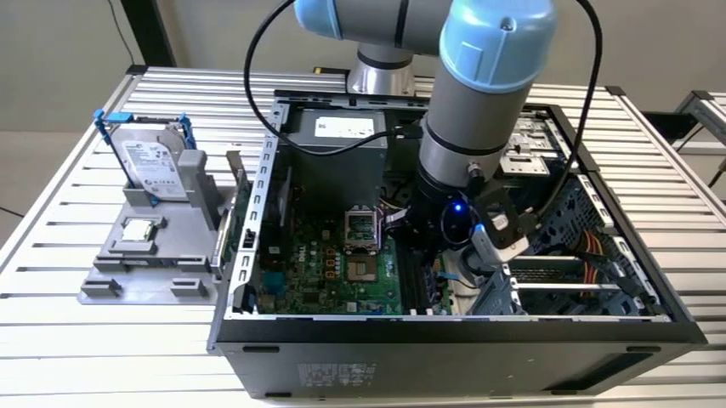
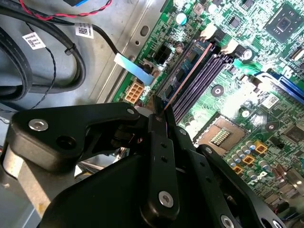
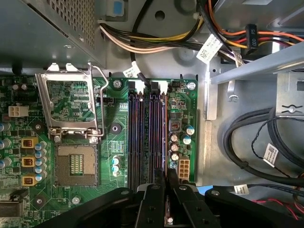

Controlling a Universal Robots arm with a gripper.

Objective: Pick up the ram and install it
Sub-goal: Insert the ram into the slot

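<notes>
1. In the exterior view, your arm reaches down into the open computer case (image 1: pixel 244 255), and the gripper (image 1: pixel 437 255) sits low over the motherboard (image 1: pixel 329 263), near the memory slots (image 1: pixel 414 285). The wrist hides the contact point here, so you could misjudge depth and press too hard against the board.

2. In the second wrist view, the gripper (image 2: pixel 161 111) has its fingers (image 2: pixel 159 142) pinched narrow on the ram (image 2: pixel 187 71), which runs edge-on along the outermost of the slots (image 2: pixel 199 78), on the side nearest the case wall. I judge it at or in the slot but cannot tell if it is fully seated. A slight tilt could jam one end or leave a white latch (image 2: pixel 209 32) unlocked.

3. In the first wrist view, the gripper (image 3: pixel 167 190) lines up with the slots (image 3: pixel 147 137), just beside a row of capacitors (image 3: pixel 175 147) and a white connector (image 3: pixel 184 167). Drift sideways and you could strike them.
</notes>
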